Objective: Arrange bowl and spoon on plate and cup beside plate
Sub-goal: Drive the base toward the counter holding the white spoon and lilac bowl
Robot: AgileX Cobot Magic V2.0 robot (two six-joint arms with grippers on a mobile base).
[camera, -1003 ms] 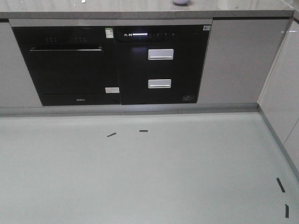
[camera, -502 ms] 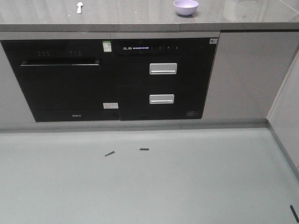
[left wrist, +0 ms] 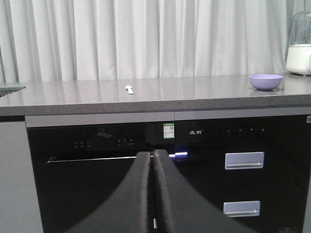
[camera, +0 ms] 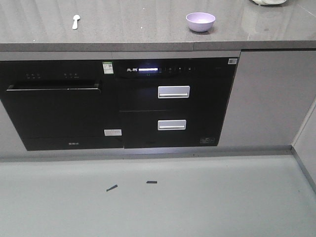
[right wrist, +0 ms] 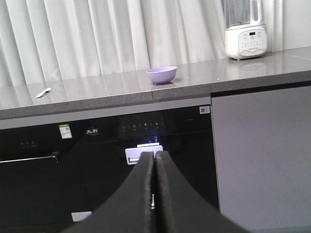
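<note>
— Where is everything?

— The bowl [camera: 200, 21] sits on the surface [camera: 133, 34] toward the right. The spoon [camera: 75, 21] lies well apart from it on the left. No view shows you the plate or the cup.

— And the hands?

— Your left hand [left wrist: 151, 156] and right hand [right wrist: 155, 155] are both clenched on nothing, down in front of the black appliance fronts [camera: 173, 106].

— So how do you handle this step?

— It looks like the approach. Square the base to the surface and lift both arms above its edge before reaching. Find the plate first, since everything is placed relative to it.
</note>
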